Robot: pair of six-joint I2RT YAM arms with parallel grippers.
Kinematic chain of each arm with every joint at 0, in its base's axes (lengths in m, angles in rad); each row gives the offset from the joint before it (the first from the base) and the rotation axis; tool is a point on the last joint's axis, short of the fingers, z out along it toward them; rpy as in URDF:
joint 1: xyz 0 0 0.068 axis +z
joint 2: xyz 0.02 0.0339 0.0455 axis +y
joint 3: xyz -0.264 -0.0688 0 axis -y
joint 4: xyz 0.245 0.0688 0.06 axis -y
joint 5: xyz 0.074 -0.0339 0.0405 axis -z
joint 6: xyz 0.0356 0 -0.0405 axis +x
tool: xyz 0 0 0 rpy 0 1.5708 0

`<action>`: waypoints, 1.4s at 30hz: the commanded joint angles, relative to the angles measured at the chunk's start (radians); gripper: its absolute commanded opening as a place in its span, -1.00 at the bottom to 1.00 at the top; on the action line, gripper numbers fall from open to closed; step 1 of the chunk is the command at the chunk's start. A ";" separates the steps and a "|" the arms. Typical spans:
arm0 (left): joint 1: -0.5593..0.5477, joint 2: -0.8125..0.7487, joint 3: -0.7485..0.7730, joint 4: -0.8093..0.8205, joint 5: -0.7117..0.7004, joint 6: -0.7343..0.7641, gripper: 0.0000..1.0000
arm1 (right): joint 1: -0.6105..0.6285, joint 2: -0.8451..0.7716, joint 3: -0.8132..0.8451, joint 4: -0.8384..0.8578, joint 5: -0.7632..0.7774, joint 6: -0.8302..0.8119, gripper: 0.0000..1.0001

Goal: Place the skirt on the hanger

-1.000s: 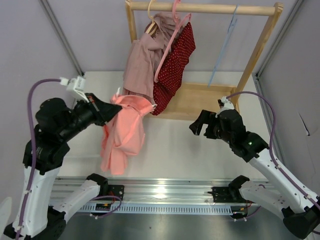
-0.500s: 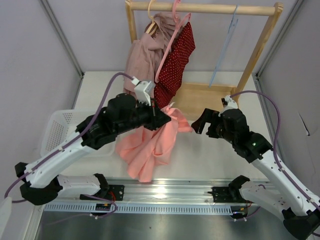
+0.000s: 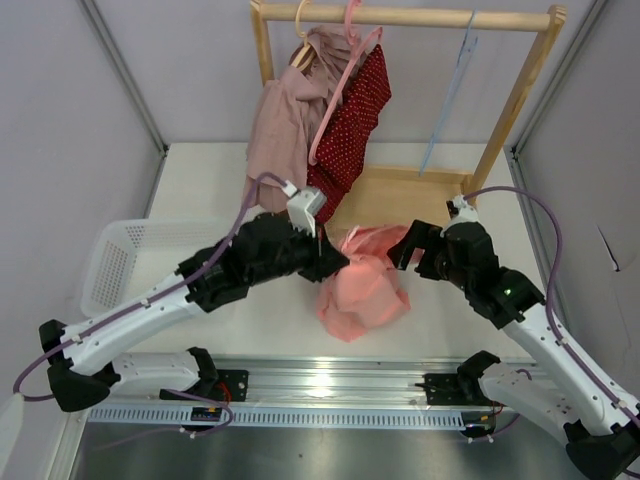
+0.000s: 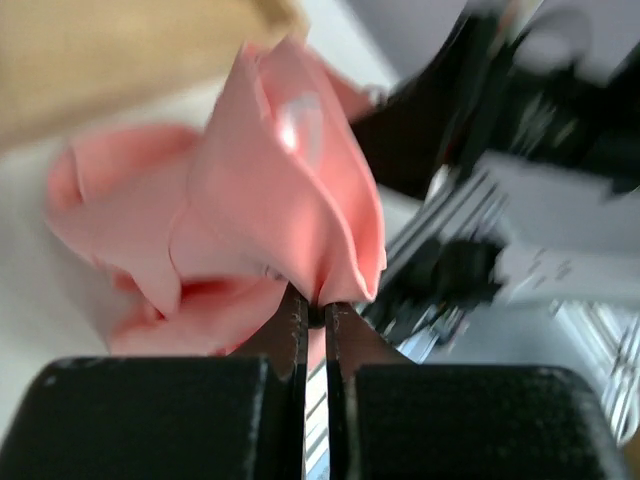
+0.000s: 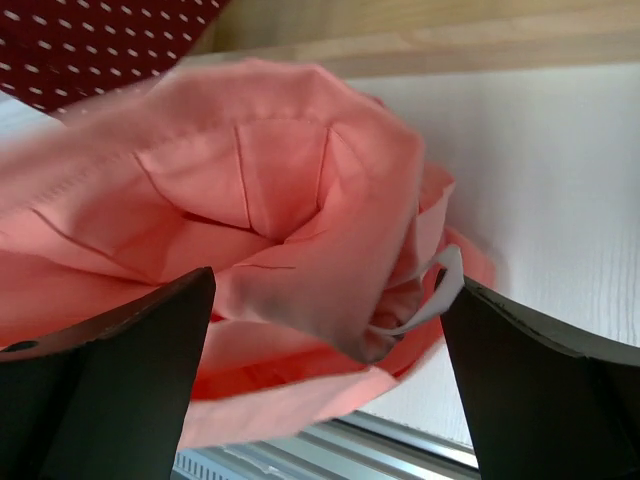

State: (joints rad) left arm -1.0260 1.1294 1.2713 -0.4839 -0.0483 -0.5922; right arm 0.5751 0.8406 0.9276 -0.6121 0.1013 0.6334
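Pinches skirt edge in left gripper, jaws pressed together; bunched mass low over table centre. Spreads right gripper wide just right of it, fabric seemingly within its span, contact unclear. Needs hanger, far back on rail, nearer right arm.

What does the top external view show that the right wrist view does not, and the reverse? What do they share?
Only the top view: the light-blue hanger hanging bare on the wooden rail, the white basket, and the left gripper shut on the skirt. Only the right wrist view: a thin white loop on the skirt and its seams up close, framed by the dark fingers of the open right gripper. Both: the salmon-pink skirt bunched up, and the dark red dotted garment.
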 commanded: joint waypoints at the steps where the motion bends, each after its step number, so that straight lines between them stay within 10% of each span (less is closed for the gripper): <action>1: -0.019 -0.068 -0.258 0.111 0.111 -0.003 -1.00 | -0.009 -0.018 -0.091 0.046 0.034 0.028 0.99; 7: -0.020 -0.079 -0.575 0.223 0.099 -0.040 -1.00 | -0.009 0.005 -0.297 0.207 0.002 0.096 0.57; 15: -0.014 -0.045 -0.685 0.216 0.002 -0.124 -0.99 | 0.048 0.031 -0.369 0.163 0.074 0.207 0.65; 42: 0.004 -0.295 -0.609 0.156 0.165 -0.124 0.35 | 0.127 0.072 -0.477 0.316 0.098 0.253 -0.42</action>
State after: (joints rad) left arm -1.0252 0.8497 0.6044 -0.3275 0.0906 -0.7029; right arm 0.6868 0.9092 0.4397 -0.3408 0.1696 0.8730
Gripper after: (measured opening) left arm 0.663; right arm 0.295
